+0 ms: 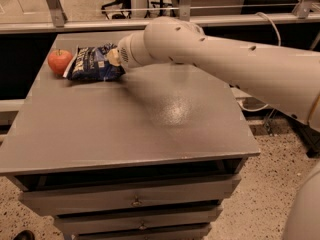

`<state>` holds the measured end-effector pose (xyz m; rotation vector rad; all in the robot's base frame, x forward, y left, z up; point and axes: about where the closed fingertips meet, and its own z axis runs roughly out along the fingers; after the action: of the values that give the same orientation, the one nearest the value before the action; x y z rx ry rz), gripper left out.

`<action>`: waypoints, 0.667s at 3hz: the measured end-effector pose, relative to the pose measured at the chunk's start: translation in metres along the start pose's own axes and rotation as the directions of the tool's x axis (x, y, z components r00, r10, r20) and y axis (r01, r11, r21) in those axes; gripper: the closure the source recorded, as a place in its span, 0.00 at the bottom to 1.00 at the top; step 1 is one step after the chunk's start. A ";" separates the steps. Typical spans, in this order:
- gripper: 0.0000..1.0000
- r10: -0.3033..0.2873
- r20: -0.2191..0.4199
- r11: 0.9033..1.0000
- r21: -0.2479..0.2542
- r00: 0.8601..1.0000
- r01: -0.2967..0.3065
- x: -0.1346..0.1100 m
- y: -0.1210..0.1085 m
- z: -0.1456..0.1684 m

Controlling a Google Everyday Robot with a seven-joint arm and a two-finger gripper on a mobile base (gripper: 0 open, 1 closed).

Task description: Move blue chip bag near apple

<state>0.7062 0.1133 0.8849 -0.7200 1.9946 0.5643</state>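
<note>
The blue chip bag [94, 63], dark navy foil with white lettering, lies on the grey table [150, 124] at the back left. Its left edge is right beside the red apple [59, 61], touching it or nearly so. My gripper [114, 58] is at the bag's right end, mostly hidden behind the thick white wrist [150, 44]. One pale fingertip shows against the bag's edge, and the gripper is opening to release the bag. The arm reaches in from the right.
The table is a grey cabinet top with drawers [135, 201] below its front edge. A rail with metal posts [55, 6] runs behind the table. A white cable [270, 24] hangs at the back right. Speckled floor lies to the right.
</note>
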 end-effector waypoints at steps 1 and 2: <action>0.30 -0.005 -0.005 1.000 -0.004 1.000 0.005 0.002 0.000 -0.005; 0.07 -0.022 0.000 1.000 0.006 1.000 0.022 0.005 -0.009 -0.024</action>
<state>0.6955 0.0908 0.8906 -0.7372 1.9854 0.5456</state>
